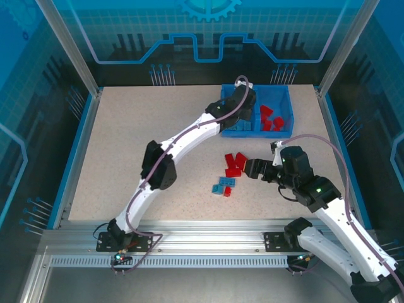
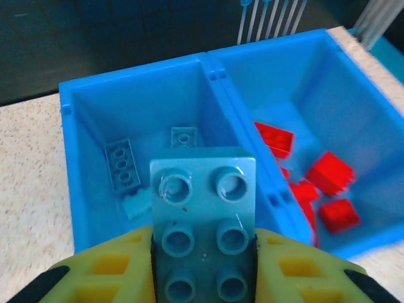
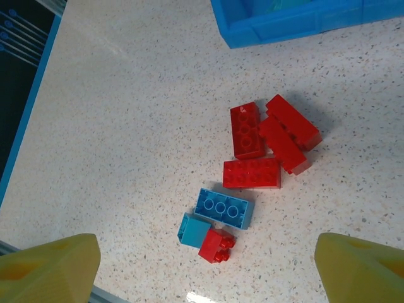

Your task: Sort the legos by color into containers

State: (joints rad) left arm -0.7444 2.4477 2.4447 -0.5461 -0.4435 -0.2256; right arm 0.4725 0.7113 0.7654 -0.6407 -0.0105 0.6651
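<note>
Legos were in three places on the top view: red ones in the bin (image 1: 271, 87) at the far right corner of the table (image 1: 126, 139), loose red bricks (image 1: 235, 163) right of the table's centre, and loose blue bricks (image 1: 223, 186) just nearer the near edge. Your left gripper (image 1: 238, 100) hung over the bin's left side. Your right gripper (image 1: 251, 168) sat raised, just beside the loose reds.

On the left wrist view, the yellow fingers (image 2: 107, 268) were clamped on a light blue brick (image 2: 203, 214), studs facing the camera. It hovered at the near wall of the left compartment (image 2: 88, 120), where other blue bricks (image 2: 121, 165) lay on the floor. Sorted reds (image 2: 328, 180) sat across the divider (image 2: 230, 117) in the right compartment (image 2: 303, 82).

The drop looked like your step in hand. To do it well, you needed to carry the brick further in past that near wall and keep left of the divider. You needed to let go only once it was wholly over the blue side, and low, so it wouldn't bounce across.

On the right wrist view, the fingers (image 3: 53, 268) were spread wide with nothing between them. The four reds lay ahead, touching one another. Closer in sat a long blue brick (image 3: 222, 209), touching a small blue one (image 3: 194, 230) and a small red one (image 3: 216, 246). That tight clump looked awkward, so an outlying brick seemed the safer pick.
</note>
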